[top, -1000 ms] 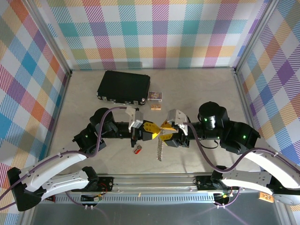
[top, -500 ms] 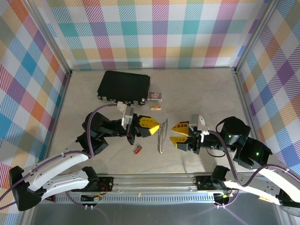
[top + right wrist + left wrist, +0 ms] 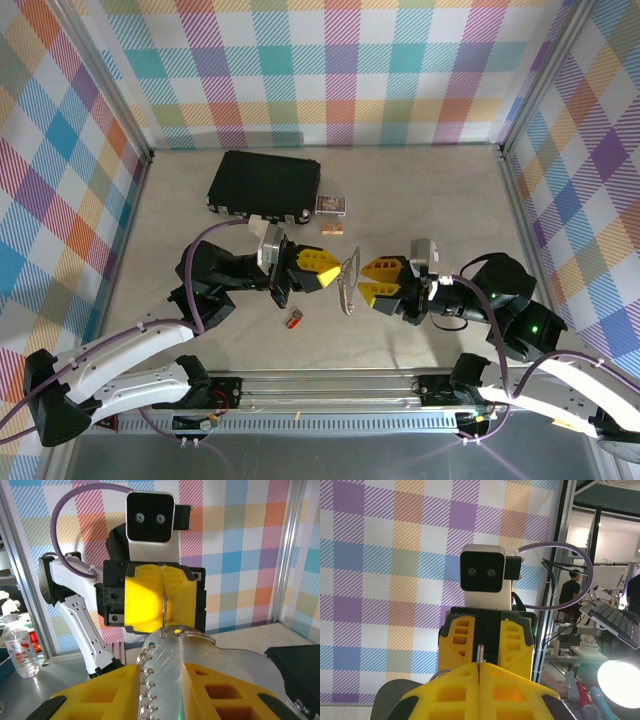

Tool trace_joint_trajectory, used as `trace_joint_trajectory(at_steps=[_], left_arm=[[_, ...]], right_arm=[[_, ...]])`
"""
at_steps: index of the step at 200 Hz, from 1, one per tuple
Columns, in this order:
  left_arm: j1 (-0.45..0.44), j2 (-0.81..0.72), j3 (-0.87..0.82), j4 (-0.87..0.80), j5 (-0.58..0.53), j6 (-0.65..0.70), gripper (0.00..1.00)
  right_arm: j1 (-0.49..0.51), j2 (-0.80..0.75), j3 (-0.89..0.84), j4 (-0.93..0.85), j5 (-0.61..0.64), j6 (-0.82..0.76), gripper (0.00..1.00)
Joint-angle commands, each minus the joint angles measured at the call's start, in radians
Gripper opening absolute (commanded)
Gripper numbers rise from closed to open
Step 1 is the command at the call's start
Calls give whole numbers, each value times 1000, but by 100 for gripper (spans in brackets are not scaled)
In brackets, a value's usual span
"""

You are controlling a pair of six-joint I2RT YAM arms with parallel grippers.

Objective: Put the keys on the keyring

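A black case (image 3: 265,185), card box (image 3: 332,205) and tan block (image 3: 333,228) lie at the back, well apart from the arms. The keyring (image 3: 294,320) is held up in the left gripper (image 3: 336,272). Both arms reach inward, tips facing. The left gripper is clamped on the keys (image 3: 347,282) (by a thin wire loop). The right gripper (image 3: 363,281) stands part open by them; whether it touches I cannot tell.

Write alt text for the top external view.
Over the table, the left gripper, shut, holds the keys dangling just in front of the right gripper, whose jaws stand apart. A small red and silver thing lies on the table beside the left gripper, toward the near edge; a black case sits at the back.
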Motion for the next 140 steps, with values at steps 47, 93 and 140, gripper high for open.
trace_joint_trajectory(at_steps=[47,93,140], left_arm=[[-3,-4,-12,40,7,19,0],[-3,1,-13,26,7,34,0],[-3,6,-14,18,7,41,0]], right_arm=[[8,28,-21,132,-46,59,23],[8,49,-26,152,-43,74,19],[7,69,-17,140,-20,71,6]])
